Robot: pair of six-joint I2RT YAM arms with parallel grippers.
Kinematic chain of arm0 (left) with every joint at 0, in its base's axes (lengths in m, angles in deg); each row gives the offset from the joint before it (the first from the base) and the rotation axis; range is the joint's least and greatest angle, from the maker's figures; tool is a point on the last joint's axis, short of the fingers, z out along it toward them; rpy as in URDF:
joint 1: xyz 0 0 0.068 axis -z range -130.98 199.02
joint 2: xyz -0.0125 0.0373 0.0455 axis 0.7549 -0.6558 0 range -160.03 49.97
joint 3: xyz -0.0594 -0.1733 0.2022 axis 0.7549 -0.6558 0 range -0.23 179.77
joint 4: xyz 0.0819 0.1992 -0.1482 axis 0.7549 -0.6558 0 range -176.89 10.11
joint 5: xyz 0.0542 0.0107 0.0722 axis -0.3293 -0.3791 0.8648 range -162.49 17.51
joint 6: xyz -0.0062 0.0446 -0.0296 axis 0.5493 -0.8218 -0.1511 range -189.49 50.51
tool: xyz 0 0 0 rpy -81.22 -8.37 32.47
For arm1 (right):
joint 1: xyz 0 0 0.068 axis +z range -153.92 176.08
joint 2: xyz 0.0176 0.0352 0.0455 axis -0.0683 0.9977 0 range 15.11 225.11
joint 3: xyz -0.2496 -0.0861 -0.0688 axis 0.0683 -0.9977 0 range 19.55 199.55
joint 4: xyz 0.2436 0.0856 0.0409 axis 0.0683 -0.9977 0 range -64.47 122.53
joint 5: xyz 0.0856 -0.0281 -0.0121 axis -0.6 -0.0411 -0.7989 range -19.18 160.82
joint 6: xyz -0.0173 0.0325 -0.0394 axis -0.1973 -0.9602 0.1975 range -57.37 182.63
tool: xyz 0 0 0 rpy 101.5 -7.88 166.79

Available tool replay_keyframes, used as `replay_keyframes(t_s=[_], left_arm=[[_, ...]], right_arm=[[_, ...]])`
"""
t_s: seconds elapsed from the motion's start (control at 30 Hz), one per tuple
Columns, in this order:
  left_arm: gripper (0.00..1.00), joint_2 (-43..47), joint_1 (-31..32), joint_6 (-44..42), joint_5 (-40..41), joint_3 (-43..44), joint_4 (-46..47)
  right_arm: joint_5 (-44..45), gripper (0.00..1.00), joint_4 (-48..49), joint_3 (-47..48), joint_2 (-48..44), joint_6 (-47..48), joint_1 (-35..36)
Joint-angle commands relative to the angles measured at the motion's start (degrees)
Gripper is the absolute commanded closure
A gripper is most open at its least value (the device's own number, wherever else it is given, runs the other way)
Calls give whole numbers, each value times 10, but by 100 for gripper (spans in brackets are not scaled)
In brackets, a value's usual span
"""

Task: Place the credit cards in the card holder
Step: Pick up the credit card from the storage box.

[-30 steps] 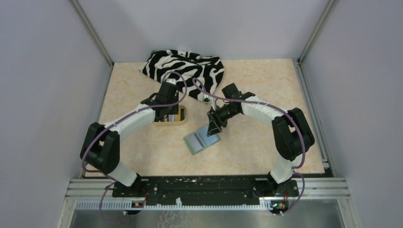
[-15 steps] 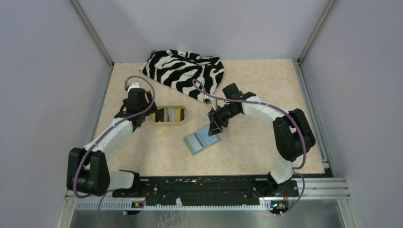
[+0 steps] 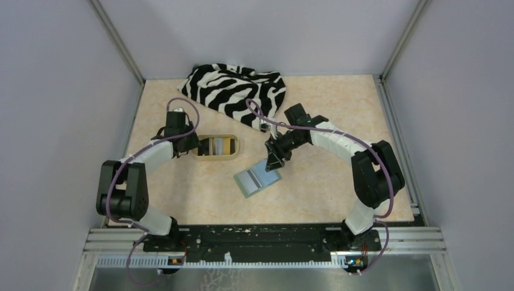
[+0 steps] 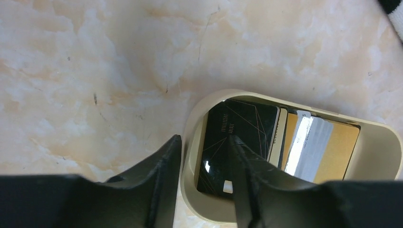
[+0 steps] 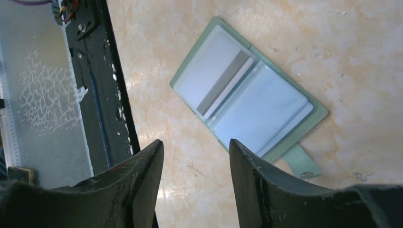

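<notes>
The tan oval dish (image 4: 380, 156) holds the credit cards: a black one (image 4: 242, 126), a whitish striped one (image 4: 309, 142) and a gold one (image 4: 340, 152). My left gripper (image 4: 203, 164) is open and straddles the dish's left rim, with one finger outside and one over the black card. In the top view it (image 3: 195, 146) is at the left end of the dish (image 3: 216, 159). The sage-green card holder (image 5: 247, 102) lies open with its blue lining up and a grey-striped card (image 5: 223, 85) in one pocket. My right gripper (image 5: 196, 180) is open and empty just above it, at its far edge in the top view (image 3: 273, 163).
A zebra-striped cloth (image 3: 236, 91) lies crumpled at the back of the table, behind the dish and the right arm. The black base rail (image 3: 260, 236) runs along the near edge. Grey walls close in the left, right and back sides.
My left arm swung left off the dish, then came back low to its left end. My right arm and the card holder have barely moved.
</notes>
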Motion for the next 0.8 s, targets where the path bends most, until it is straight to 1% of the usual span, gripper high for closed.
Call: replay_keyframes(t_s=[0.0, 0.1, 0.17, 0.23, 0.3, 0.4, 0.5, 0.63, 0.7, 0.77], left_arm=[[56, -13, -2, 15, -7, 20, -27], [67, -16, -3, 29, -32, 12, -34], [70, -5, -2, 40, -45, -5, -30], [74, 14, -2, 61, -58, -30, -19], [77, 33, -2, 87, -85, -56, -7], [86, 59, 3, 124, -99, -83, -4], [87, 88, 24, 166, -99, -111, -2], [87, 128, 69, 224, -78, -138, 4], [86, 135, 95, 245, -68, -140, 1], [86, 135, 117, 261, -40, -132, -12]], right_arm=[[-29, 47, -10, 53, -18, 8, -3], [-37, 47, -36, 96, 6, 12, -2], [-43, 47, -34, 125, 25, -7, -2], [-48, 47, -2, 145, 40, -49, 0], [-48, 47, 54, 150, 53, -103, 6], [-30, 47, 116, 164, 75, -171, 19], [-7, 47, 114, 190, 103, -197, 36], [22, 45, 131, 194, 117, -246, 46], [34, 44, 140, 192, 117, -254, 49], [41, 44, 145, 189, 115, -259, 51]])
